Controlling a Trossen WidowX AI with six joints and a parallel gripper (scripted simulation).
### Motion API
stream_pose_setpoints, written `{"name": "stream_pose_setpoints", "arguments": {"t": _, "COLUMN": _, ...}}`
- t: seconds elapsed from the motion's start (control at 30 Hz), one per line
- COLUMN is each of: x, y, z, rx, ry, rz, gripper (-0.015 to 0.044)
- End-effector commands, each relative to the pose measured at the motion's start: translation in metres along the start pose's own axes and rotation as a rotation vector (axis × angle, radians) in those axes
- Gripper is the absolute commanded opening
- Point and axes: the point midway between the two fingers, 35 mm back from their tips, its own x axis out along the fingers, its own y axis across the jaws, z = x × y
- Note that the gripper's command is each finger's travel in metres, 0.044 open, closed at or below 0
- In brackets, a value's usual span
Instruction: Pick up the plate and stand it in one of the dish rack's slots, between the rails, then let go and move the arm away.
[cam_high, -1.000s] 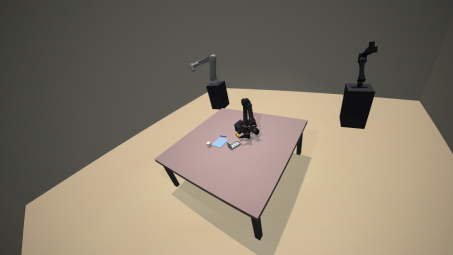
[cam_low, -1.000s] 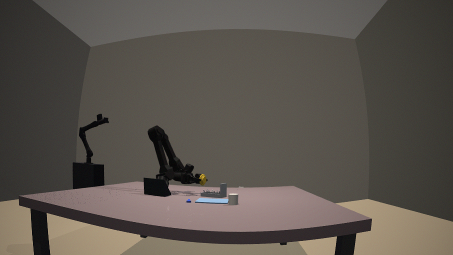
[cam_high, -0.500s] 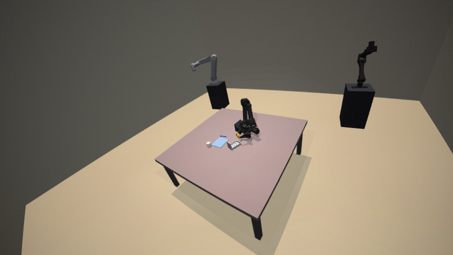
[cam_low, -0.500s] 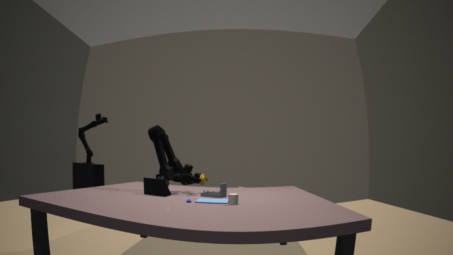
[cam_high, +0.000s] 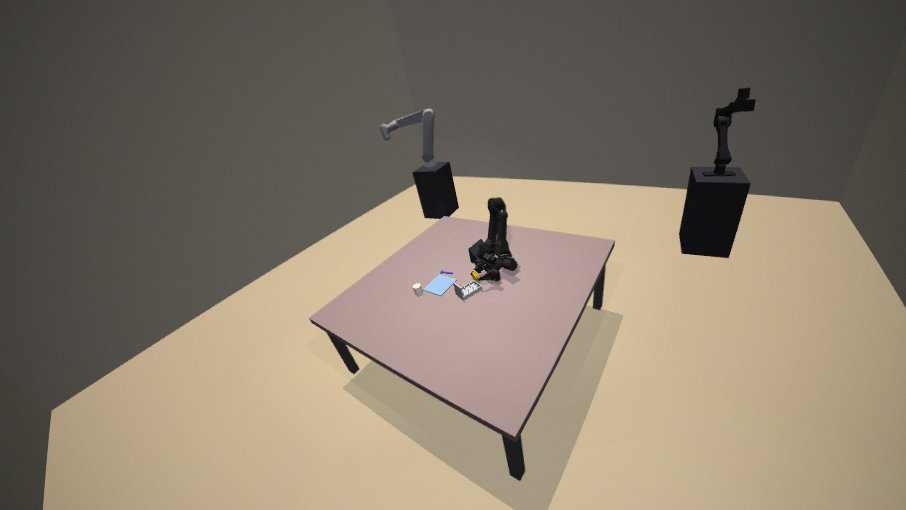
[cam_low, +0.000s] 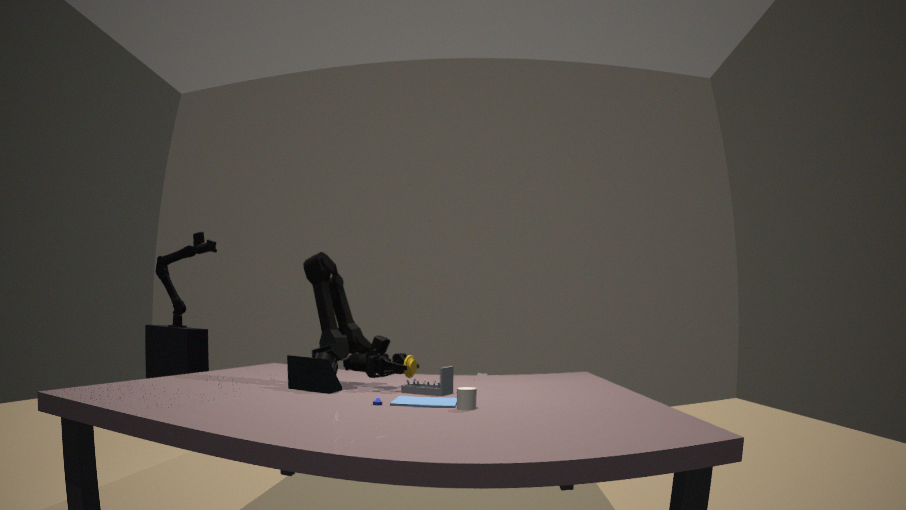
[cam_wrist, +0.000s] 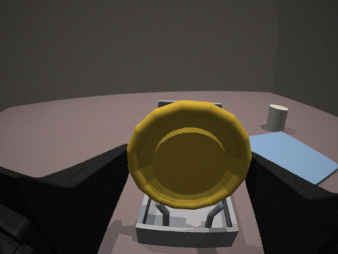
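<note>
Behind the pinkish table (cam_high: 481, 342) (cam_low: 538, 437) (cam_wrist: 65, 117) rose grey walls. In the wrist view, the gripper (cam_high: 481, 274) (cam_low: 410, 366) (cam_wrist: 189, 155) had its fingers closed on the plate (cam_high: 475, 274) (cam_low: 410, 366) (cam_wrist: 189, 170) – upright, above the rack (cam_high: 469, 291) (cam_low: 423, 390) (cam_wrist: 187, 237). From the plate, the blue mat (cam_high: 440, 285) (cam_low: 423, 402) (cam_wrist: 295, 156) lay toward three o'clock – the cup (cam_high: 417, 289) (cam_low: 466, 398) (cam_wrist: 277, 118) toward two.

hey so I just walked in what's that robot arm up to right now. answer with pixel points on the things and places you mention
The arm's pincer (cam_high: 476, 274) (cam_low: 410, 366) (cam_wrist: 189, 155) is shut on the yellow plate (cam_high: 475, 274) (cam_low: 410, 366) (cam_wrist: 189, 167), holding it up on edge. The plate is raised near the dish rack (cam_high: 459, 293) (cam_low: 446, 380) (cam_wrist: 187, 237), not yet in a slot. The blue mat (cam_high: 440, 285) (cam_low: 423, 402) (cam_wrist: 295, 155) and cup (cam_high: 417, 289) (cam_low: 466, 398) (cam_wrist: 277, 118) sit nearby.
</note>
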Motion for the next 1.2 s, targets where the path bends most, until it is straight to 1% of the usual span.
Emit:
{"name": "stream_pose_setpoints", "arguments": {"t": 0.0, "x": 0.004, "y": -0.002, "z": -0.004, "rx": -0.009, "ry": 0.002, "rz": -0.003, "gripper": 0.0000}}
{"name": "stream_pose_setpoints", "arguments": {"t": 0.5, "x": 0.022, "y": -0.004, "z": -0.006, "rx": 0.009, "ry": -0.004, "rz": 0.001, "gripper": 0.0000}}
{"name": "stream_pose_setpoints", "arguments": {"t": 0.77, "x": 0.022, "y": -0.005, "z": -0.025, "rx": 0.018, "ry": -0.007, "rz": 0.003, "gripper": 0.0000}}
{"name": "stream_pose_setpoints", "arguments": {"t": 1.17, "x": 0.022, "y": -0.004, "z": -0.022, "rx": 0.015, "ry": 0.003, "rz": 0.007, "gripper": 0.0000}}
